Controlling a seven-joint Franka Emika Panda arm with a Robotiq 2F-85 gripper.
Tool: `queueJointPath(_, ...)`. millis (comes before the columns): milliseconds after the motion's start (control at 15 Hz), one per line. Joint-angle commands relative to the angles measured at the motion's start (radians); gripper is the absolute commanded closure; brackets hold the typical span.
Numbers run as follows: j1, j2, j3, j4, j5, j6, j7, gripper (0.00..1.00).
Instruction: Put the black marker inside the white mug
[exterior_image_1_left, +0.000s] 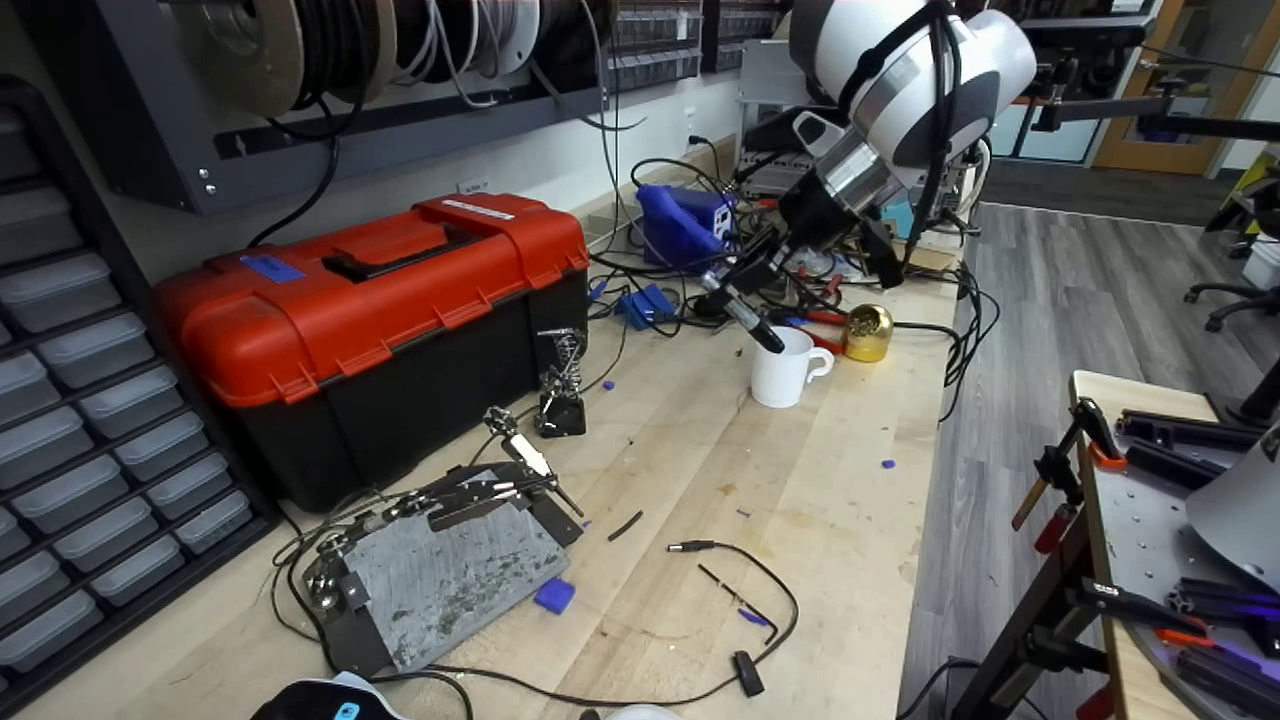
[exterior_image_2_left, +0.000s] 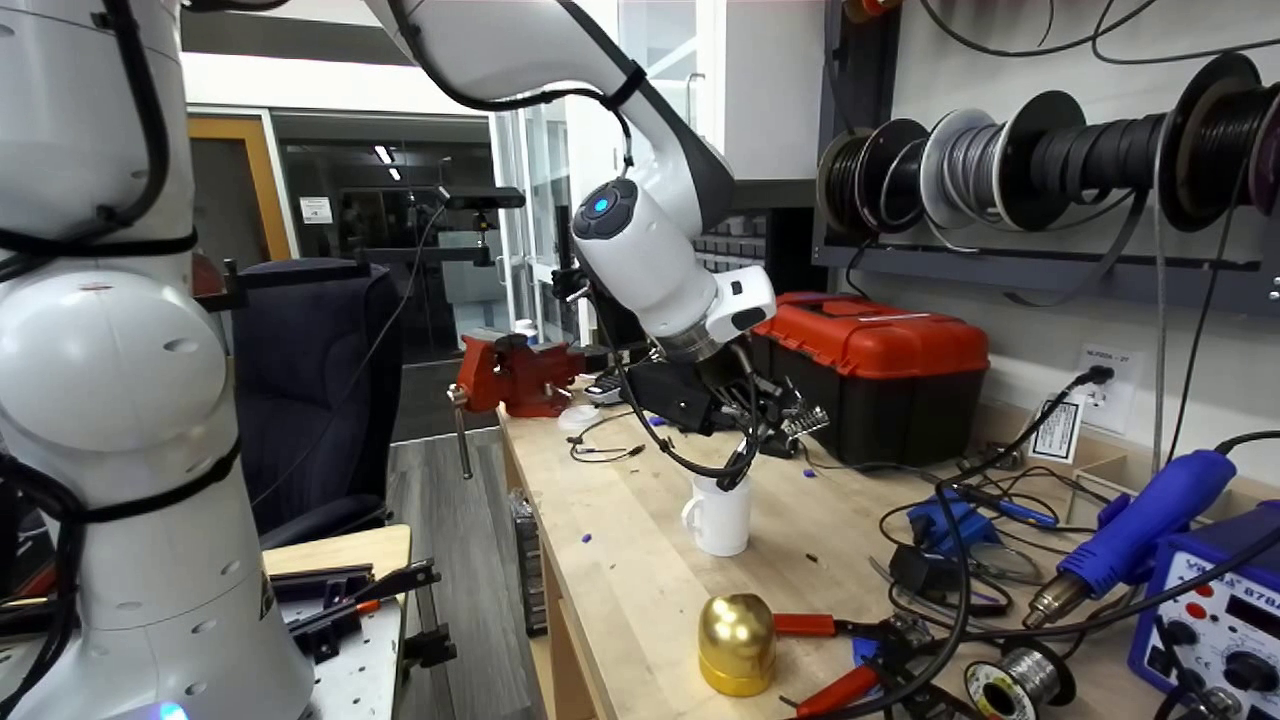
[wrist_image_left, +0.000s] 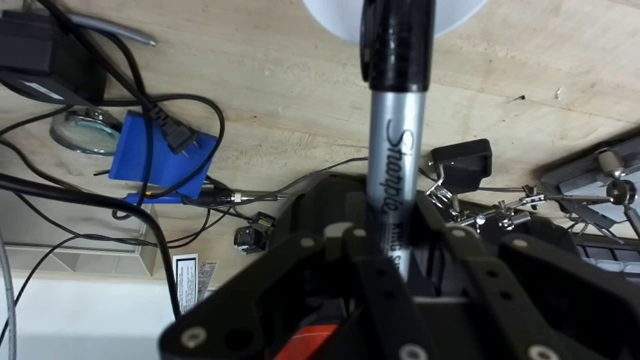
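Though the marker sits cap-down at the mug, can't tell if its end is below the rim. Jaws are clamped on the marker's gray barrel; wrist view shows it running up from between the two sides of the gripper. Marker is tilted in an exterior view, cap lowest, cap end overlapping the mug's mouth. Wrist view has the cap over a cropped white curve of the mug at the top edge. "Sharpie" readable on the barrel.

Mug is upright on the bench, handle facing the bench's free long edge in both exterior views. Gold canister stands near it. Red-handled tool lies just beside the canister, solder spool just beside the tool. Blue heat gun is next to a blue control box.

Toolbox, red lid, black body, is along the wall, well apart from the mug. Metal coil stand just beside the toolbox. Gray plate with clip arms lies farther along the bench, small blue block just off its edge. Thin black cable curves around a bent black rod, both well apart from the mug. Red vise at the far bench end in an exterior view. Wire spools on a rack above.
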Motion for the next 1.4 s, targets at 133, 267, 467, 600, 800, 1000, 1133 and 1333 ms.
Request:
queueJointPath(133, 0.012, -0.083, -0.02, -0.046, 0.198, 0.025, -0.2, 0.94)
queueJointPath(267, 0.01, -0.101, -0.026, -0.06, 0.26, 0.033, -0.265, 0.94)
queueJointPath(467, 0.005, -0.129, -0.036, -0.082, 0.35, 0.031, -0.367, 0.94)
queueJointPath(600, 0.001, -0.145, -0.039, -0.103, 0.397, 0.018, -0.418, 0.94)
queueJointPath(800, -0.002, -0.154, -0.037, -0.13, 0.45, 0.006, -0.47, 0.45)
queueJointPath(1000, -0.005, -0.168, -0.036, -0.153, 0.505, 0.001, -0.526, 0.26)
queueJointPath(1133, -0.007, -0.177, -0.035, -0.161, 0.542, 0.004, -0.565, 0.13)
queueJointPath(1333, 0.002, -0.18, -0.024, -0.166, 0.57, 0.028, -0.557, 0.01)
